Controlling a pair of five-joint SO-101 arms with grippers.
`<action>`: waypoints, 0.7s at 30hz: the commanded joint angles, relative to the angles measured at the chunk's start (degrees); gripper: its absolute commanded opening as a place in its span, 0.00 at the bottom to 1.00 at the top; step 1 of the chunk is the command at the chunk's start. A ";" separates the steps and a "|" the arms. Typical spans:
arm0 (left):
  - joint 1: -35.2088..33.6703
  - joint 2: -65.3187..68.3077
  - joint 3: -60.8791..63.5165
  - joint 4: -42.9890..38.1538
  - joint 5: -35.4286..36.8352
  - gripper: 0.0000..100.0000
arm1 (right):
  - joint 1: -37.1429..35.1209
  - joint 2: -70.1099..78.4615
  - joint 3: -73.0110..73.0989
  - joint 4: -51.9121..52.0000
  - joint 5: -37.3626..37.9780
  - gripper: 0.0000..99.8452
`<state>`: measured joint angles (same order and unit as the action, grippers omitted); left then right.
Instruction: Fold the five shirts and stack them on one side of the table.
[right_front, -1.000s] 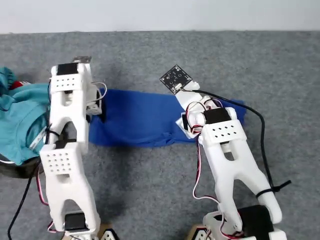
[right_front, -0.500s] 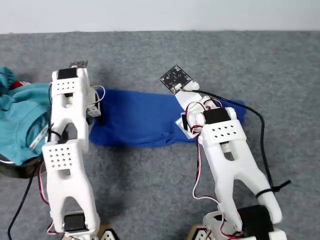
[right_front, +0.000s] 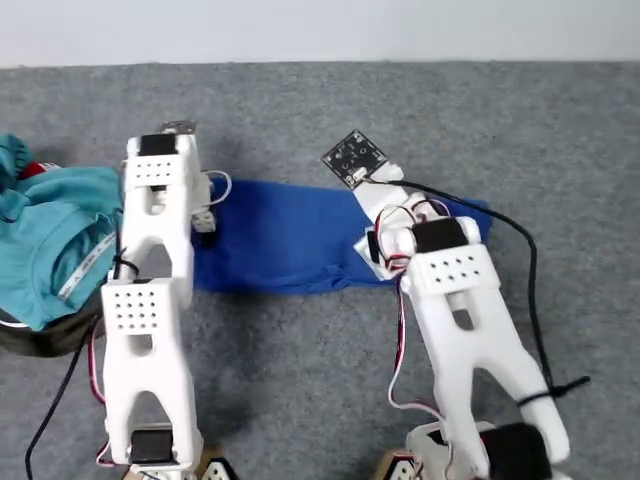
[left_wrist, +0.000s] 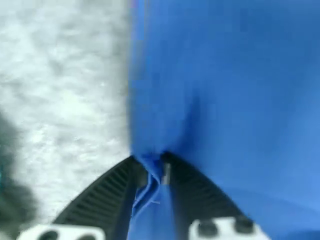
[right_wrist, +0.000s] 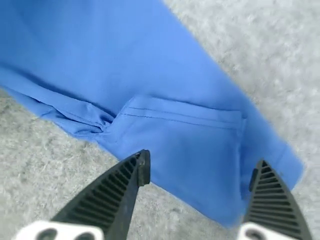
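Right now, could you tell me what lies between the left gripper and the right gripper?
The blue shirt, seen in the high view as a long band. The left gripper is shut on one end; the right gripper is open over the other.

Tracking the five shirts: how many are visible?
At least 3: a blue shirt flat mid-table, a teal shirt heaped at the left edge, and part of another showing beneath it; others may lie hidden under it.

Two white arms stood side by side, both stretched forward from their bases. The left arm (right_front: 148, 310) reached straight ahead with its wrist tipped down; the left gripper (left_wrist: 150, 164) was clamped tight, its black ribbed fingers (left_wrist: 115, 185) pinching a fold of blue shirt (left_wrist: 225, 100). The right arm (right_front: 462, 310) leaned slightly inward. The right gripper (right_wrist: 202, 162) was held over the cloth, its fingers (right_wrist: 120, 190) spread wide apart.
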<state>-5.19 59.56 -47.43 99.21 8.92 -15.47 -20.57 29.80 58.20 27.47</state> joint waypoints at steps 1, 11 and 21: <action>1.67 2.64 2.77 1.32 0.53 0.01 | 0.57 -6.29 -0.26 2.24 -0.35 0.33; 6.59 -6.24 2.07 1.41 0.44 0.01 | 14.02 -13.49 -0.26 4.44 -0.62 0.33; 27.34 -25.85 3.21 1.14 -3.25 0.01 | 26.68 -14.02 -0.26 9.54 -0.62 0.33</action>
<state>15.82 39.96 -42.59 99.38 7.25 7.03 -32.88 29.89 66.90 27.47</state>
